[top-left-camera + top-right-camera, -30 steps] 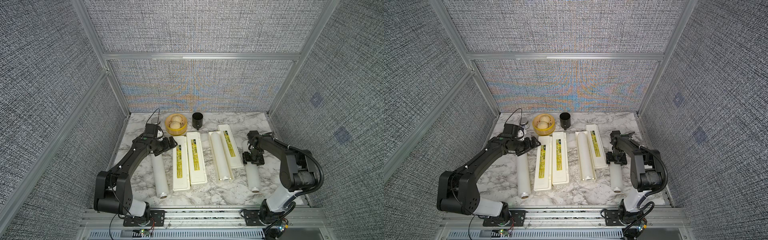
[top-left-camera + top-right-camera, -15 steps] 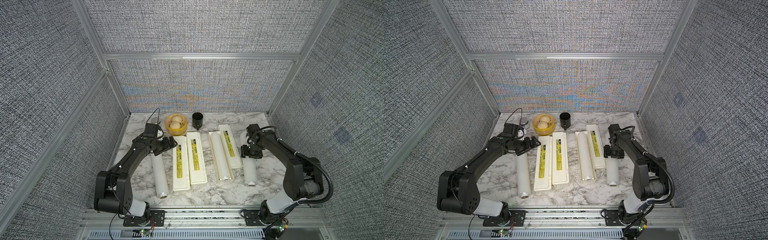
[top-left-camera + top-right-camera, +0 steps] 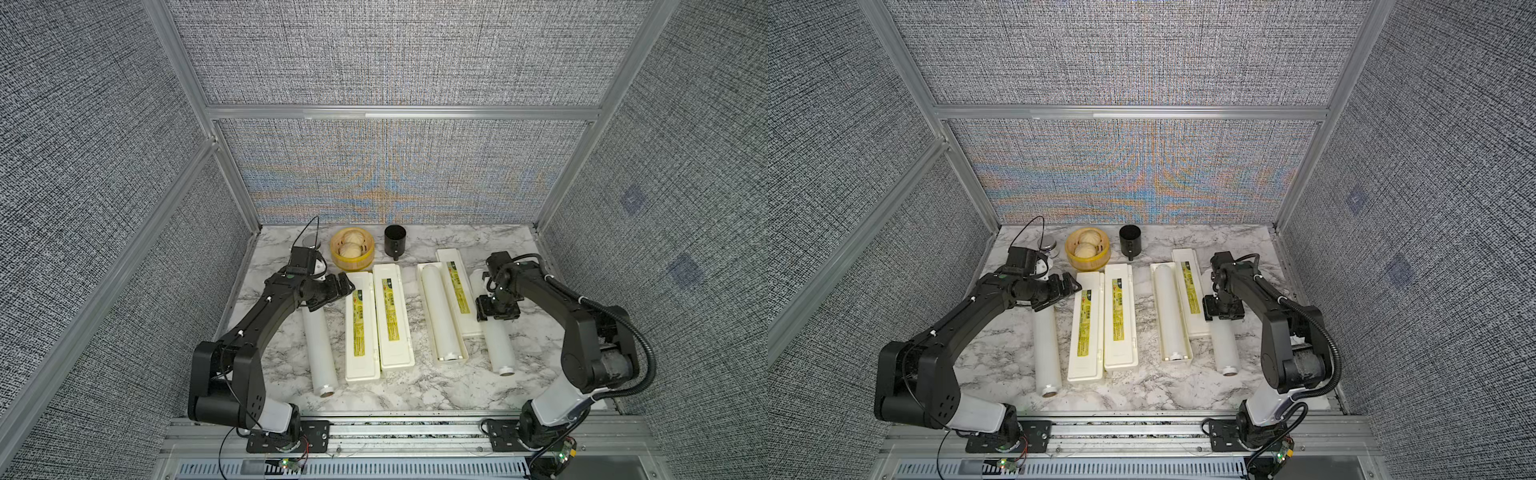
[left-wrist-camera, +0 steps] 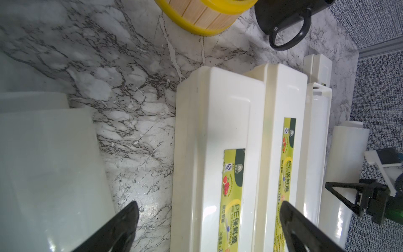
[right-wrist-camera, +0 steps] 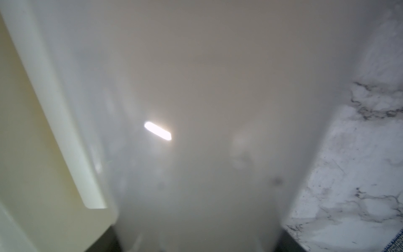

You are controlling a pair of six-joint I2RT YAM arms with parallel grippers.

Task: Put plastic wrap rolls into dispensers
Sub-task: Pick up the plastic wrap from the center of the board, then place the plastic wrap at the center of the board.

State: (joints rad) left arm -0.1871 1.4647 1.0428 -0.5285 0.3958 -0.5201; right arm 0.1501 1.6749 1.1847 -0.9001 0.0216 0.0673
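At 8 o'clock the left roll (image 3: pixel 318 345) lies bare on the counter (image 3: pixel 415 395), the left fingers (image 4: pixel 122 227) spread apart near its far end. Two closed dispensers (image 3: pixel 361 361) sit paired at centre. At 4 o'clock the right fingers (image 3: pixel 481 309) clamp the right roll (image 3: pixel 498 345); beside it the open dispenser (image 3: pixel 451 359) cradles a third roll (image 3: pixel 440 311). At 11 o'clock a steamer (image 3: pixel 352 266) holds two buns (image 3: pixel 351 250), black cup (image 3: pixel 395 241) beside.

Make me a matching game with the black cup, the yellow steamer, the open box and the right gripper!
Things:
1. black cup
2. yellow steamer
3. open box
4. right gripper

States:
A. two buns inside
B. closed on the loose roll
C. a wrap roll lying inside
D. upright, next to the steamer

Pairs: 1-D, 2-A, 3-C, 4-B
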